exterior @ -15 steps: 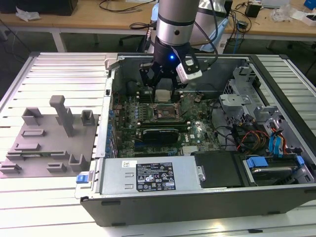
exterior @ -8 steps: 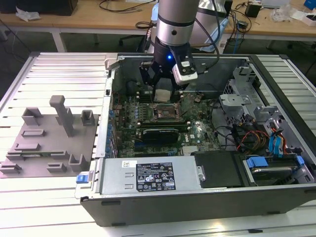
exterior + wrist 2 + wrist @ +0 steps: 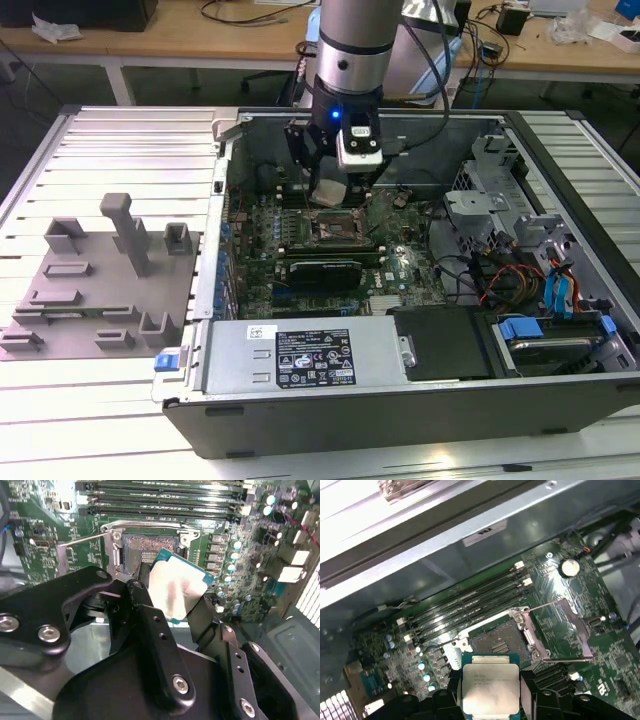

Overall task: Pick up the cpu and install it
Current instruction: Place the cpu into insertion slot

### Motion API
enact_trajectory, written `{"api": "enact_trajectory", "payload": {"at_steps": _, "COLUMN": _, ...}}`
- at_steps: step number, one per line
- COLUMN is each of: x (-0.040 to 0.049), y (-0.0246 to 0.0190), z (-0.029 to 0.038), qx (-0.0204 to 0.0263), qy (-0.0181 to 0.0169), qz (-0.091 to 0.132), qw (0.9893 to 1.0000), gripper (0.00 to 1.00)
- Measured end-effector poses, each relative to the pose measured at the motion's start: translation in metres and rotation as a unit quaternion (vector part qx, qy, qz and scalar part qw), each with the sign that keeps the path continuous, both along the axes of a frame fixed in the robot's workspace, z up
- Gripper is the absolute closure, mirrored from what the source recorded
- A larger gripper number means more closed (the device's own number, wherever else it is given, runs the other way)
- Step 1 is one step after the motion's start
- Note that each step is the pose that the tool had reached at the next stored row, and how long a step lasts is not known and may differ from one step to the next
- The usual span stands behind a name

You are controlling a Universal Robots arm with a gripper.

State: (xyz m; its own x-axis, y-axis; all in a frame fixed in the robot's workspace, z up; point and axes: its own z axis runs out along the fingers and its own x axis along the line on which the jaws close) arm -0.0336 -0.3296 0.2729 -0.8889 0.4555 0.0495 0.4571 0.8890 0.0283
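Observation:
My gripper (image 3: 328, 190) is shut on the cpu (image 3: 329, 192), a small square chip with a pale silver top and a green edge. Both wrist views show the cpu (image 3: 176, 591) (image 3: 490, 686) clamped between the black fingers (image 3: 150, 630), held a short way above the open socket (image 3: 497, 642) on the green motherboard (image 3: 400, 260). The socket (image 3: 142, 550) has its metal load plate (image 3: 565, 630) swung open to one side. In the exterior view the arm hangs inside the open computer case (image 3: 400, 400), over the socket (image 3: 338, 228).
Memory slots (image 3: 470, 602) run beside the socket. A black expansion card (image 3: 322, 272) lies across the board. A power supply (image 3: 310, 357) and drive bays with cables (image 3: 540, 300) fill the case's near and right parts. A grey plate with upright blocks (image 3: 95, 285) lies at the exterior view's left.

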Motion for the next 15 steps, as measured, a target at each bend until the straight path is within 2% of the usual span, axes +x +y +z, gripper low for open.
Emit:
{"api": "enact_trajectory", "payload": {"at_steps": 3, "x": 0.0000, "y": 0.0000, "z": -0.0001, "qx": 0.0000, "qy": 0.0000, "qz": -0.034, "qw": 0.9994, "gripper": 0.45}}
{"api": "enact_trajectory", "payload": {"at_steps": 5, "x": 0.0000, "y": 0.0000, "z": -0.0003, "qx": 0.0000, "qy": 0.0000, "qz": -0.055, "qw": 0.9985, "gripper": 0.45}}
{"api": "enact_trajectory", "payload": {"at_steps": 7, "x": 0.0000, "y": 0.0000, "z": -0.0005, "qx": 0.0000, "qy": 0.0000, "qz": -0.083, "qw": 0.9965, "gripper": 0.45}}
{"api": "enact_trajectory", "payload": {"at_steps": 8, "x": 0.0000, "y": 0.0000, "z": -0.0007, "qx": 0.0000, "qy": 0.0000, "qz": -0.102, "qw": 0.9948, "gripper": 0.45}}
{"api": "enact_trajectory", "payload": {"at_steps": 9, "x": 0.0000, "y": 0.0000, "z": -0.0010, "qx": 0.0000, "qy": 0.0000, "qz": -0.126, "qw": 0.9921, "gripper": 0.45}}
{"api": "enact_trajectory", "payload": {"at_steps": 11, "x": 0.0000, "y": 0.0000, "z": -0.0013, "qx": 0.0000, "qy": 0.0000, "qz": -0.152, "qw": 0.9884, "gripper": 0.45}}
{"api": "enact_trajectory", "payload": {"at_steps": 14, "x": 0.0000, "y": 0.0000, "z": -0.0018, "qx": -0.0001, "qy": 0.0000, "qz": -0.200, "qw": 0.9799, "gripper": 0.45}}
{"api": "enact_trajectory", "payload": {"at_steps": 15, "x": 0.0000, "y": 0.0000, "z": -0.0020, "qx": -0.0001, "qy": 0.0000, "qz": -0.220, "qw": 0.9755, "gripper": 0.45}}
